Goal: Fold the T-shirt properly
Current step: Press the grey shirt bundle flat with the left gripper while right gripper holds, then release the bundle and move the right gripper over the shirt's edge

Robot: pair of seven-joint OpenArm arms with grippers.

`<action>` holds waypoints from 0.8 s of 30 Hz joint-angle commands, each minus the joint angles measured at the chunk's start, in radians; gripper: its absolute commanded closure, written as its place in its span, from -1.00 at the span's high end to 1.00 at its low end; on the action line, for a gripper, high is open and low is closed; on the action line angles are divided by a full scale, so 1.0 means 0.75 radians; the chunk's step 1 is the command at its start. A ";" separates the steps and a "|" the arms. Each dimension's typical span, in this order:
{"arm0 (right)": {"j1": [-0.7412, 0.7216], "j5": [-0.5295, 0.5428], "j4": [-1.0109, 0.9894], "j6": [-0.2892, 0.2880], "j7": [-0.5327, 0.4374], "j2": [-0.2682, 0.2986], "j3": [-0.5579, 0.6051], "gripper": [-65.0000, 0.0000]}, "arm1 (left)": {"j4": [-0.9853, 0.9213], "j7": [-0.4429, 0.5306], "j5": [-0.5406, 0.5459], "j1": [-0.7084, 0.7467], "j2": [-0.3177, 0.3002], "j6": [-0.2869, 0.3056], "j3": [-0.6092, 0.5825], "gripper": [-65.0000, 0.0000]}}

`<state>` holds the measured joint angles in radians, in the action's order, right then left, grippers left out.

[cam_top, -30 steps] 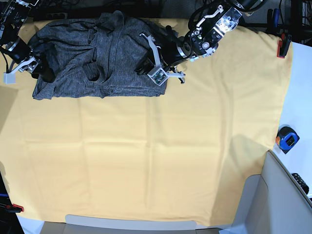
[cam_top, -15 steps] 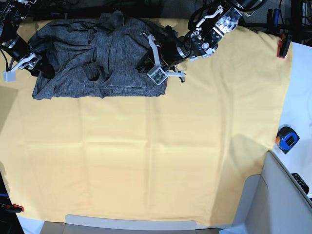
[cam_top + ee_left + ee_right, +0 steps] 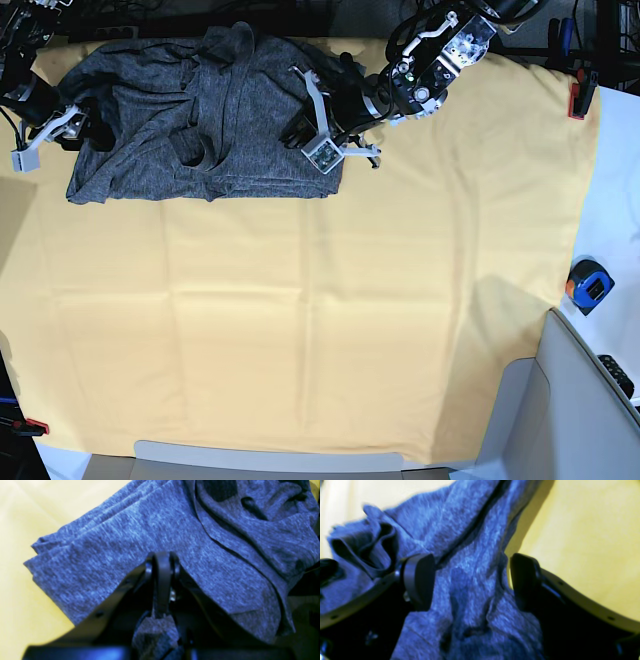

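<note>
Heather-grey T-shirt (image 3: 200,110) lying bunched along the far edge of the table, on the yellow-orange cloth sheet (image 3: 300,320) that covers nearly the whole surface. Rumpled in the middle, with a dark strap-like fold looping across the chest; near hem fairly straight, running from the left corner to the right corner.

Left pincer (image 3: 322,140) at the shirt's right end in the base view — clamped tight, fingers (image 3: 162,580) pressed together, grey knit wedged between them lower down and draped around the closed tips. From the left wrist view: several stacked layers of fabric forming a neat corner toward the yellow cloth, more crumpled folds up right.

Right pincer (image 3: 45,135) at the shirt's left end — spread wide. From the right wrist view: two dark pads (image 3: 418,580) well apart, a ridge of grey cloth running between them, not pinched; whether the pads touch the fabric hard to say. Curled fold of shirt to the left of the pad, bare yellow sheet to the right.

Off the sheet, on the white table at the right: orange-and-black tape measure (image 3: 588,285). Red clamp (image 3: 578,100) at the sheet's far right corner, another red clamp (image 3: 35,427) at the near left edge.
</note>
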<state>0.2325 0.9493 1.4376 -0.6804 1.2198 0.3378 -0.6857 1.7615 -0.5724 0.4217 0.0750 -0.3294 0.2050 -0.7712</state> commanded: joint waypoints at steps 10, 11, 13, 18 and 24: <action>-0.002 -0.162 -0.021 0.045 0.142 -0.030 0.132 -0.63 | 0.026 0.032 0.010 -0.013 0.002 0.002 0.006 -1.00; -0.004 -0.162 -0.017 0.045 0.142 -0.038 0.134 -0.72 | 0.026 0.032 0.010 -0.013 0.002 0.002 0.006 -1.00; -0.004 -0.158 -0.015 0.045 0.144 -0.046 0.134 -0.96 | 0.026 0.032 0.010 -0.013 0.002 0.002 0.006 -1.00; 0.010 -0.158 0.179 0.045 0.146 -0.067 0.138 -1.00 | 0.026 0.034 0.010 -0.013 0.002 0.002 0.006 -1.00; 0.053 -0.162 0.529 0.047 0.146 -0.085 0.324 -1.00 | 0.042 0.042 0.010 -0.013 -0.004 0.002 0.008 -1.00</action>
<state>0.2844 0.7944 1.8141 -0.6384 1.3502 0.2596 -0.4385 1.7664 -0.5716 0.4213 0.0757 -0.3305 0.2008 -0.7700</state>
